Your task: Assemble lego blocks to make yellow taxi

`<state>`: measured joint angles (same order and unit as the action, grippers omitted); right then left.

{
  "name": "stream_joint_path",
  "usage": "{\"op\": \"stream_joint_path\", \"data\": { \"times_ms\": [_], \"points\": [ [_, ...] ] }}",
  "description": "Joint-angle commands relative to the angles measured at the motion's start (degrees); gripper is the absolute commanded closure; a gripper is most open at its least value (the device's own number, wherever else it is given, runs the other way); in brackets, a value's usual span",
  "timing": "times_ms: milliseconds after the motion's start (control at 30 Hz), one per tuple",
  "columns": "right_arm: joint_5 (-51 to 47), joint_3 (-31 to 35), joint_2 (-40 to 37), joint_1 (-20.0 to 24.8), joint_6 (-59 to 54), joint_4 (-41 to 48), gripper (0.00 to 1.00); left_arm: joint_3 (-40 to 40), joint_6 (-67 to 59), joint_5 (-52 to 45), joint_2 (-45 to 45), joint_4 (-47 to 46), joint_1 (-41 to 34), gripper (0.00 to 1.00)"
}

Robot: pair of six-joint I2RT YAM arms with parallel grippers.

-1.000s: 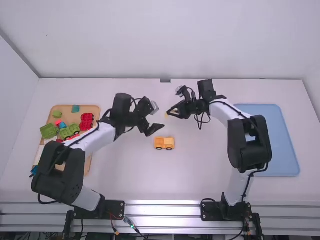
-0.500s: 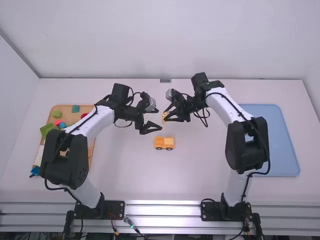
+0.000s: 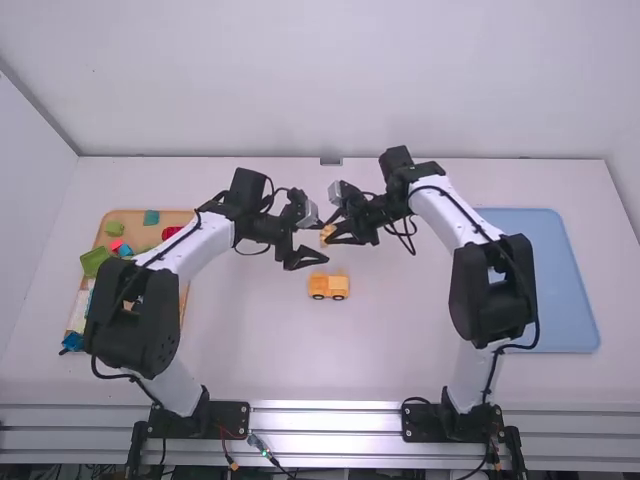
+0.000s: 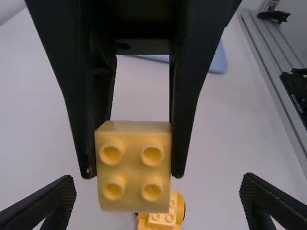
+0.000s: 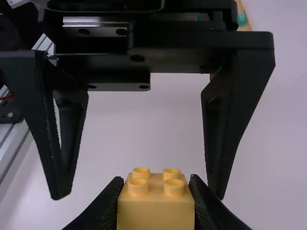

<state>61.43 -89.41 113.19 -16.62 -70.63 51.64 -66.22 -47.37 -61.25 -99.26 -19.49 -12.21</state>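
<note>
A yellow plastic block with four round studs (image 4: 133, 165) points its studded face toward the spread left hand (image 3: 323, 242); its long axis cannot be made out. The right hand (image 3: 330, 234) pinches it between its fingertips, above the white desk (image 3: 260, 350).

No readable text or labels.

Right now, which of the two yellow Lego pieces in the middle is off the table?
The small block with four studs, clamped in the right gripper; the other, the wheeled vehicle, stands on the table.
</note>
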Motion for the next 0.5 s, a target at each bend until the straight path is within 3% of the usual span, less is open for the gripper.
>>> {"op": "stream_joint_path", "data": {
  "times_ms": [0,67,133,200,400,467],
  "points": [
    [1.7,-1.7,0.4,0.0,-0.3,0.2,0.86,-0.6,0.0,-0.7,-0.3,0.3,-0.1,0.22],
    [1.7,-1.7,0.4,0.0,-0.3,0.2,0.86,-0.4,0.0,-0.9,-0.3,0.7,-0.1,0.24],
    [1.7,-1.7,0.4,0.1,-0.3,0.3,0.85,0.0,0.0,-0.8,-0.3,1.3,-0.1,0.37],
    [1.7,-1.7,0.4,0.1,-0.3,0.3,0.85,0.0,0.2,-0.7,-0.3,1.3,-0.1,0.4],
    [1.6,-1.7,0.4,-0.3,-0.3,0.1,0.85,0.0,0.6,-0.7,-0.3,1.3,-0.2,0.69],
    [1.6,-1.7,0.4,-0.5,-0.4,0.0,0.85,0.0,0.6,-0.7,-0.3,1.3,-0.2,0.7]
  ]
}}
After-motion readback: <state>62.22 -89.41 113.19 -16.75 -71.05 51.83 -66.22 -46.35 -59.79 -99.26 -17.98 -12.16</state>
